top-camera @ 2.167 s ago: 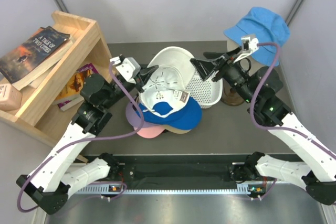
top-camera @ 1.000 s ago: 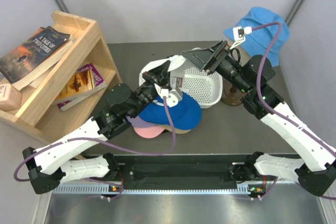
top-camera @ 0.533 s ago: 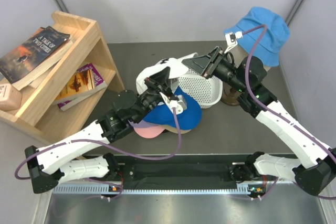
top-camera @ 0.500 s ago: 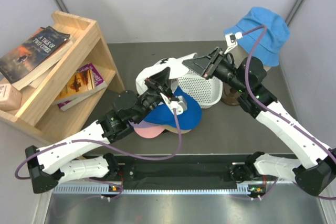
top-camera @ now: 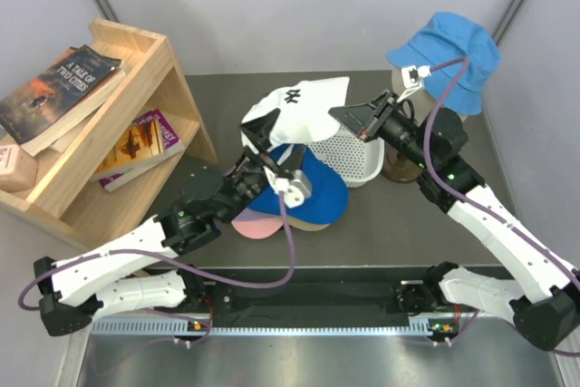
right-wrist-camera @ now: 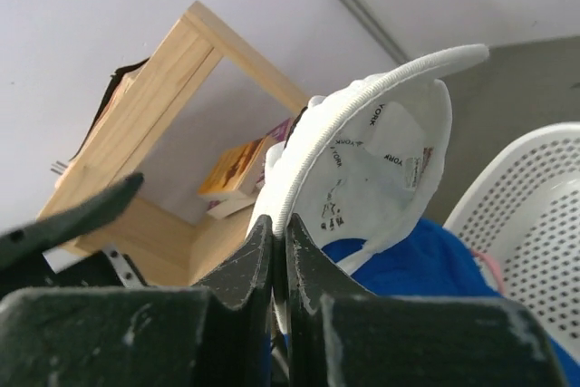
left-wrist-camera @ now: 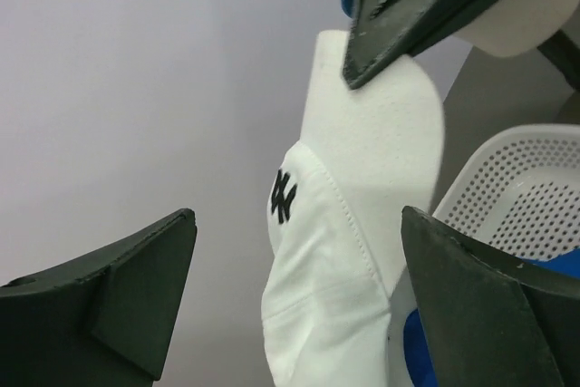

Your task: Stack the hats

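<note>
Two grippers in view. Left gripper (left-wrist-camera: 294, 296): jaws spread wide, holding nothing, just beside the white cap (top-camera: 296, 112). Right gripper (top-camera: 345, 119): clamped on the white cap's rim, cap held above one royal blue cap (top-camera: 313, 186), one pink cap (top-camera: 257, 223).

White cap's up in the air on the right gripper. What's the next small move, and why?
Probably carry the white cap toward you and lower it crown-up onto the royal blue cap. The right gripper pinches its brim, and the open left gripper isn't holding it.
</note>
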You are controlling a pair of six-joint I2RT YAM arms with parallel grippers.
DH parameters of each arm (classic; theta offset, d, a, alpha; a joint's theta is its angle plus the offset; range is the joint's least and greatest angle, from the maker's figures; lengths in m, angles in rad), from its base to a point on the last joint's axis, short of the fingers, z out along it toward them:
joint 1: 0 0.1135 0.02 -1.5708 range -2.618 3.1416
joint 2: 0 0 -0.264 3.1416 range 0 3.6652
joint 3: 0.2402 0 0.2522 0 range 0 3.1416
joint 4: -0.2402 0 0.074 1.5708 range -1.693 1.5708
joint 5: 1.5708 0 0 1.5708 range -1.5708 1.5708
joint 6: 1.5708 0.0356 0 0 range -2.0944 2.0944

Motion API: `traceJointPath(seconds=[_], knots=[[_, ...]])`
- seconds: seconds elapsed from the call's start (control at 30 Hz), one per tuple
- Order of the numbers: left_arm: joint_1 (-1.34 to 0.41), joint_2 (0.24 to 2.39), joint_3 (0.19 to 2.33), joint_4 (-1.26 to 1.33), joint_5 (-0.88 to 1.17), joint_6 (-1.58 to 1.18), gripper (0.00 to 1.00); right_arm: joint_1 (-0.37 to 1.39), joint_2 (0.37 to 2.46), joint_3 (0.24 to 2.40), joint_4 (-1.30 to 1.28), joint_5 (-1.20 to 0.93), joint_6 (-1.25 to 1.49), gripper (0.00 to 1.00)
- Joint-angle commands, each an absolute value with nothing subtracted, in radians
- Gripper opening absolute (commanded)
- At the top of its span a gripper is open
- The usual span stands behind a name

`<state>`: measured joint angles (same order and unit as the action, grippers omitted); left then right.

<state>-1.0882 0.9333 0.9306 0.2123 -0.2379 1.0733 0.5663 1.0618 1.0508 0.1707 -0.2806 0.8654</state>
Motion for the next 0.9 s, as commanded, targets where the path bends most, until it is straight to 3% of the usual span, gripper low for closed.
traceJointPath(seconds=[0.0, 0.17, 0.43, 0.67, 0.87], knots=[[-1.089, 0.845, 1.074, 0.027, -0.305, 0.769, 0.99, 0.555, 0.915, 1.057, 0.233, -0.164, 0.7, 0.0], [-1.088, 0.779, 1.132, -0.149, -0.291, 0.594, 0.99, 0.557, 0.845, 0.993, 0.383, -0.185, 0.666, 0.0], [-1.088, 0.588, 0.965, 0.19, -0.488, 0.561, 0.99, 0.612, 0.928, 0.894, 0.735, -0.343, 0.765, 0.0], [-1.089, 0.532, 0.887, 0.33, -0.526, 0.566, 0.99, 0.755, 1.046, 0.92, 0.814, -0.348, 0.729, 0.0], [-1.088, 0.514, 0.871, 0.341, -0.52, 0.565, 0.99, 0.805, 1.143, 0.802, 1.029, -0.391, 0.848, 0.0]])
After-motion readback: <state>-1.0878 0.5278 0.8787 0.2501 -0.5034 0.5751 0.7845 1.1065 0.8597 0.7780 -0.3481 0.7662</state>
